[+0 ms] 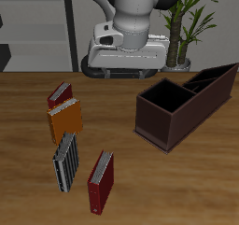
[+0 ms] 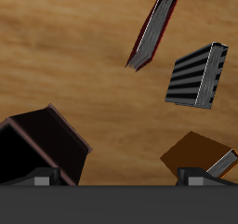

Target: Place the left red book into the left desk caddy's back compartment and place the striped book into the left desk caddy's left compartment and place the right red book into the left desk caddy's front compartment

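Note:
The left red book [image 1: 60, 94], small and dark red, lies farthest back in a row of books, touching an orange book [image 1: 65, 120]. Nearer the front edge lie the striped book [image 1: 65, 160] and the crimson right red book [image 1: 101, 181]. The left desk caddy [image 1: 187, 102], a long maroon-brown box, stands across the table from them, and nothing shows inside it. My gripper [image 1: 126, 70] hangs open and holds nothing, high at the back, away from every book. The wrist view shows the right red book [image 2: 152, 31], striped book [image 2: 198, 75], orange book [image 2: 223, 163] and a caddy corner [image 2: 42, 149].
The orange book [image 2: 191, 153] lies between the small dark red book and the striped one. A potted plant [image 1: 189, 23] stands behind the caddy. Bare wooden tabletop [image 1: 131, 154] separates the books from the caddy.

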